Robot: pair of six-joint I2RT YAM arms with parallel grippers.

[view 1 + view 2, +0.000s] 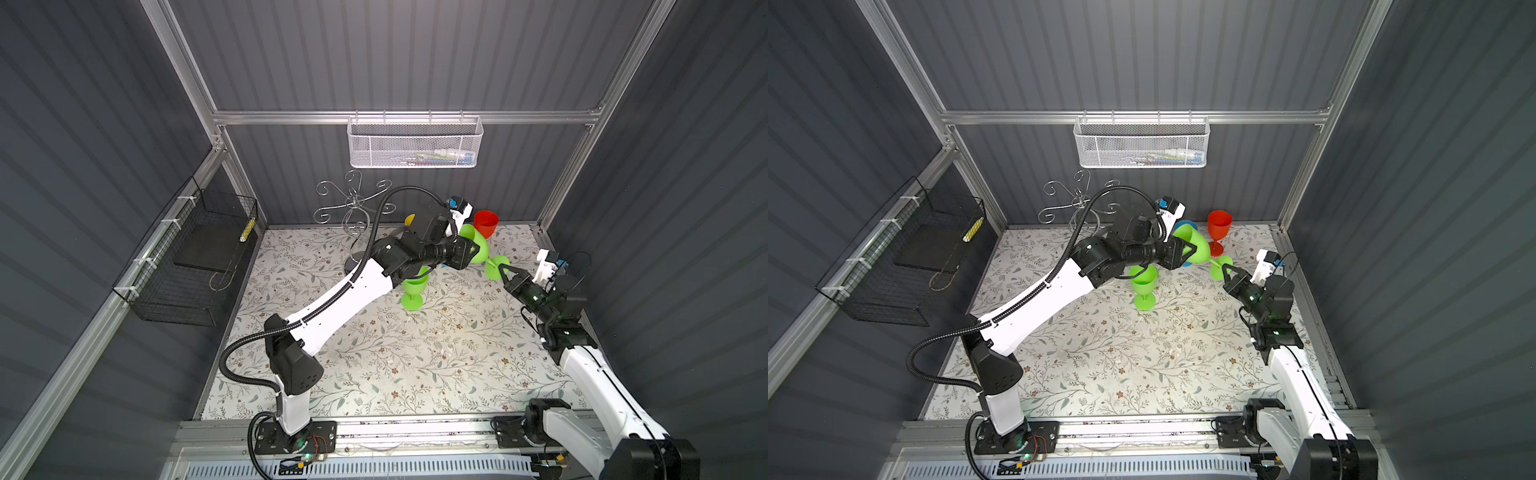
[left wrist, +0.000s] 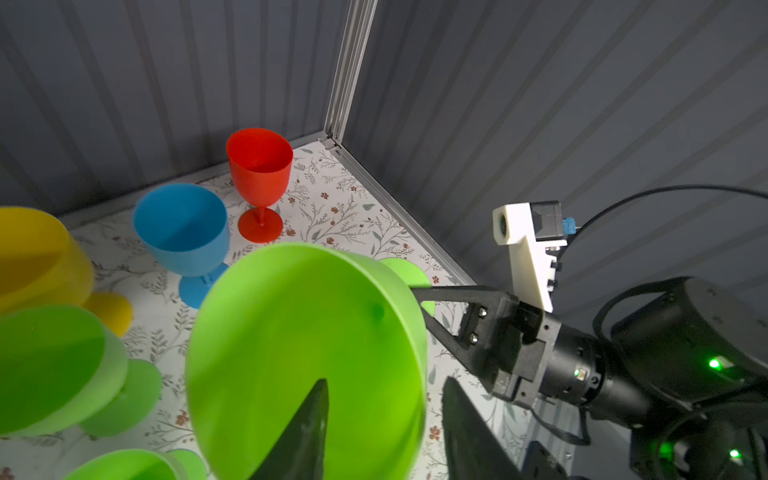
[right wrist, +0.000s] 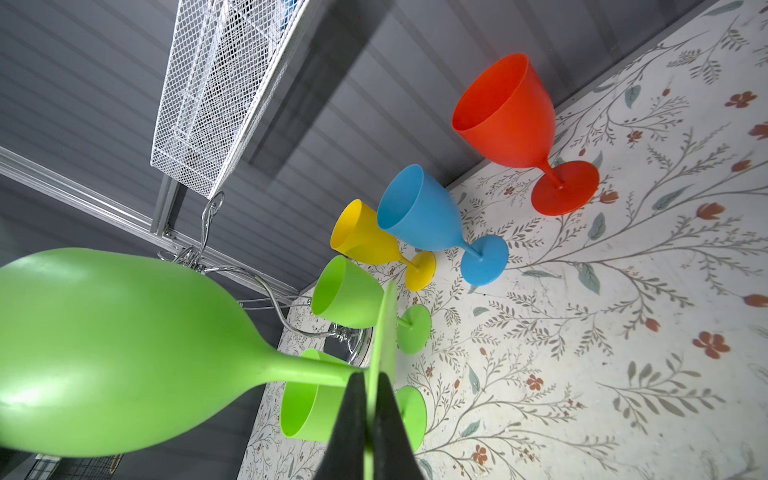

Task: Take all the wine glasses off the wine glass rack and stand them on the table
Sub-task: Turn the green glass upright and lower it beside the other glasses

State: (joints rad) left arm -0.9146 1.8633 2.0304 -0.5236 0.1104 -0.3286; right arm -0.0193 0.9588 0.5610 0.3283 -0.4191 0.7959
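Above the worktop's (image 1: pixel 415 357) rear right, well clear of the chrome wine glass rack (image 1: pixel 353 203), the green wine glass (image 3: pixel 124 353) lies sideways, your right gripper (image 3: pixel 368 419) clamped on its foot, your left gripper's (image 2: pixel 384 386) fingers (image 2: pixel 307 432) straddling the bowl wall, unclosed. Judged a handover: pinch the wall before releasing the foot. No writing is legible.

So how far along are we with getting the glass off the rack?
Done: the rack is bare. In hand: the green wine glass is in midair, right claw shut on its foot, left claw open around its rim. Left: likely set it on the table.
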